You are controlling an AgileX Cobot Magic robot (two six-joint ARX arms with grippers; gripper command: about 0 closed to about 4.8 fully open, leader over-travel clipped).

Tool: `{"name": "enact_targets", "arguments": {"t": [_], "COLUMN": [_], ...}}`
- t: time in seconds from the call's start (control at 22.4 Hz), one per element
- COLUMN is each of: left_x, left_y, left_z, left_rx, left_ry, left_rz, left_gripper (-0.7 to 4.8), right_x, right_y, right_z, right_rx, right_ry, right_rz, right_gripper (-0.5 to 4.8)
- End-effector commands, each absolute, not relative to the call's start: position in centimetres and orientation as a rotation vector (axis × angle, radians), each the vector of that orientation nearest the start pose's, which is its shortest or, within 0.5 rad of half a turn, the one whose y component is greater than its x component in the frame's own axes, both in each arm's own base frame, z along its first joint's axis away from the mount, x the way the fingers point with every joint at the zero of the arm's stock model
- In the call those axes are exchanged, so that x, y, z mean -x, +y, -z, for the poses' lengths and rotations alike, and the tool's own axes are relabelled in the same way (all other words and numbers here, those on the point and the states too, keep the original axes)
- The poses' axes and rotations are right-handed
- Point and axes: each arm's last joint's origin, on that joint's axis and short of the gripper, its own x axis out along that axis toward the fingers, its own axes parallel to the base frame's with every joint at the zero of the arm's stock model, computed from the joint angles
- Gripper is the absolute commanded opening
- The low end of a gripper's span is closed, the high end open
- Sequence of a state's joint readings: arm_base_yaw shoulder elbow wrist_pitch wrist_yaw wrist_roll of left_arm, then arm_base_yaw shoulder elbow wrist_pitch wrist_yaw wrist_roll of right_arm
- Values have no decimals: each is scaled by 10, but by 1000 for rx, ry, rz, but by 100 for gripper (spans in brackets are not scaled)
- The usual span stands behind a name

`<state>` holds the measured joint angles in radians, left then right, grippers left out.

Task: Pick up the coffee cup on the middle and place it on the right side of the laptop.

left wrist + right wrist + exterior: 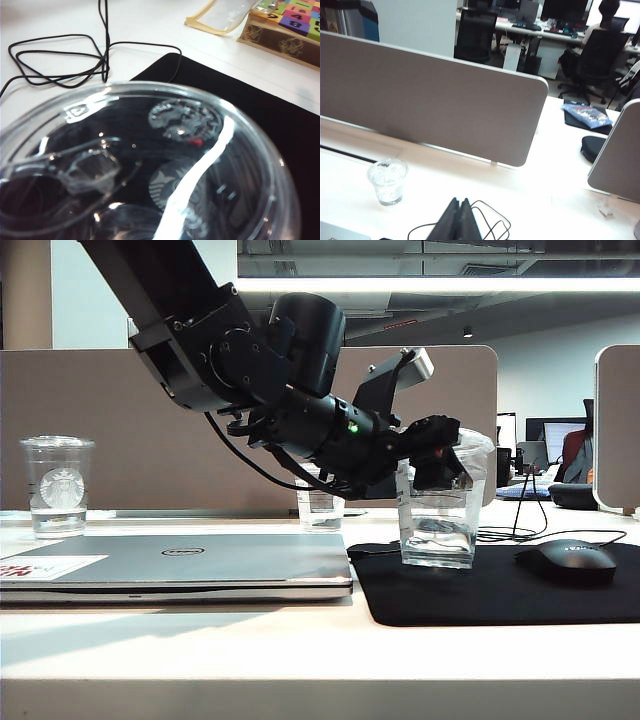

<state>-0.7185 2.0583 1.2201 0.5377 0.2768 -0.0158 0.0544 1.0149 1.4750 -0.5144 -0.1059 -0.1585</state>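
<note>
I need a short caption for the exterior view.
Left pincer holds coffee cup on black mat, right of laptop.

We count three clear plastic cups: one far left (58, 485) behind the laptop, one small at the back in the middle (320, 508), one on the mat at right (440, 505) (the left gripper (440, 455) is at it). One laptop (180, 565), one mouse (572, 560), one black mat (480, 590).
</note>
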Motion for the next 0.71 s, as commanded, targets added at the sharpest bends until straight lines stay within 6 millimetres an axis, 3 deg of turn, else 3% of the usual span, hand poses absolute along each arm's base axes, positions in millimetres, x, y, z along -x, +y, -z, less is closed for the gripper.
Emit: {"name": "enact_targets", "arguments": {"t": [0.04, 0.13, 0.31, 0.49, 0.71], "left_x": [-329, -328, -326, -325, -322], "left_y": [-299, -298, -297, -297, -297], "left_z": [-172, -169, -163, -159, -160], "left_rx": [-47, -56, -74, -87, -79], "left_ry": [287, 317, 388, 424, 468], "left_rz": [985, 983, 978, 950, 926], "left_gripper": [313, 349, 357, 479, 479], "right_x": [-166, -165, -165, -165, -163], "right_y": [12, 12, 12, 12, 13], "right_z": [-489, -489, -489, -489, -489], "right_rx": [160, 160, 160, 161, 161], "right_ry": [19, 17, 18, 17, 13], "right_rz": [-159, -159, -160, -160, -164], "right_gripper": [-5, -5, -5, -5, -5]}}
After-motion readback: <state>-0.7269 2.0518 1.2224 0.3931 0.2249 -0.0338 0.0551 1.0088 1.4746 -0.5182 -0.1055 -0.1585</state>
